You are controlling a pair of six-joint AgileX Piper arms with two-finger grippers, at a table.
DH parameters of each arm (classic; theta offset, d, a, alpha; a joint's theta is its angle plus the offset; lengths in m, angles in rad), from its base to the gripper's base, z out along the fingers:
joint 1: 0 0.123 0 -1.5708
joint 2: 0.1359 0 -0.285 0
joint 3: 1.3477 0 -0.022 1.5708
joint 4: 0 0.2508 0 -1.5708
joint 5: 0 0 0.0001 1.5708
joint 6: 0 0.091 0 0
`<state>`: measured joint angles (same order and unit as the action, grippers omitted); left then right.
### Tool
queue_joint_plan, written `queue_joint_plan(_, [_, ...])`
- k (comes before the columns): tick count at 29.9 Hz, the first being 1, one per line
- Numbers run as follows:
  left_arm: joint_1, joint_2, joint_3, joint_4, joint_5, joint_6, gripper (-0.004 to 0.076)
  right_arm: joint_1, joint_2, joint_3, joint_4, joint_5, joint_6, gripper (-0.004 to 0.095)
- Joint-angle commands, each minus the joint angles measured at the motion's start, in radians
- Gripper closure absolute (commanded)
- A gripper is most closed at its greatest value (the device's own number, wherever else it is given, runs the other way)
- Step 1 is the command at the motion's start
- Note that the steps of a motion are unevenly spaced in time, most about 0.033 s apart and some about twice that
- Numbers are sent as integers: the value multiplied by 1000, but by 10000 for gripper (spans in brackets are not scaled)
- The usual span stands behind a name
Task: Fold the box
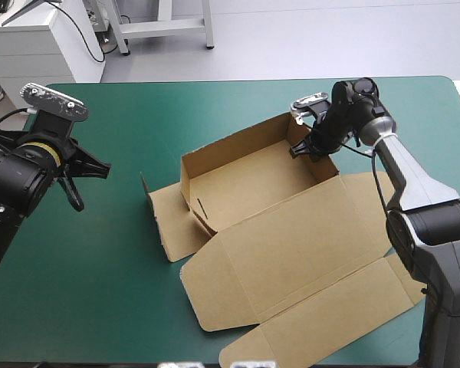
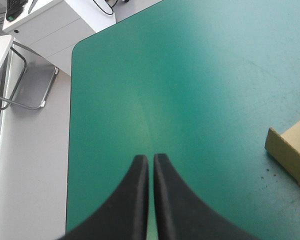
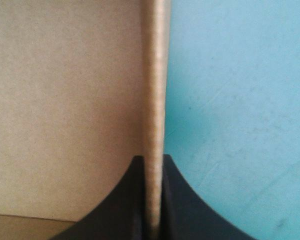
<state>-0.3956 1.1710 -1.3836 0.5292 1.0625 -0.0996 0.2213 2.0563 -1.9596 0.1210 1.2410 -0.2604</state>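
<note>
Tabletop: the teal-green tabletop (image 1: 100, 268) carries only the box, with bare cover all round it.
Box: the brown box (image 1: 238, 192) sits mid-tabletop, a little right of centre. It is half formed, an open tray at the far side with more board spread flat toward the near edge.
Lid: the lid (image 1: 307, 245) lies flat on the near right, its side tabs unfolded.
Left flap: the left flap (image 1: 169, 222) at the tray's left end lies outward on the cover, not yet raised.
Right end wall: the right end wall (image 3: 154, 75) stands upright, cover on one side of it and the tray's inside on the other.
Right tool: the right tool (image 1: 301, 150) is at the tray's far right corner, its black fingers pinching the right end wall from above.
Left tool: the left tool (image 2: 150, 159) hangs over the bare left side, well apart from the box. Its fingers are pressed together on nothing, and a corner of the box shows off to one side.
Step in hand: most likely gripping the right end wall to move the box, so the task looks about halfway done.
Next move: probably dragging the whole box toward the far right by that wall. That calls for a steady pinch so the tray comes along. The left tool would then need to spread and come in for the left flap.
</note>
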Motion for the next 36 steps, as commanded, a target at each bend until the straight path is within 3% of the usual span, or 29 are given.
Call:
queue_joint_plan(1, [0,-5,-24,34,-52,-9,714,-5,-119,-80,1,4,-9,928])
queue_joint_plan(11, [0,43,-23,97,-40,-17,717,-51,-305,-130,-30,4,-21,929])
queue_joint_plan(16, [12,66,-19,260,-34,-145,716,-140,-373,-130,-27,4,-21,929])
queue_joint_plan(21, [123,78,-19,230,-44,-155,716,-252,-420,-128,61,4,-47,929])
queue_joint_plan(26, [325,107,-4,22,-123,-51,708,-370,-440,-128,234,4,-85,929])
queue_joint_plan(31, [529,178,3,-465,-191,246,708,-403,-450,-128,296,4,-90,929])
queue_joint_plan(36, [609,266,3,-840,-205,485,708,-403,-450,-128,367,4,-114,929])
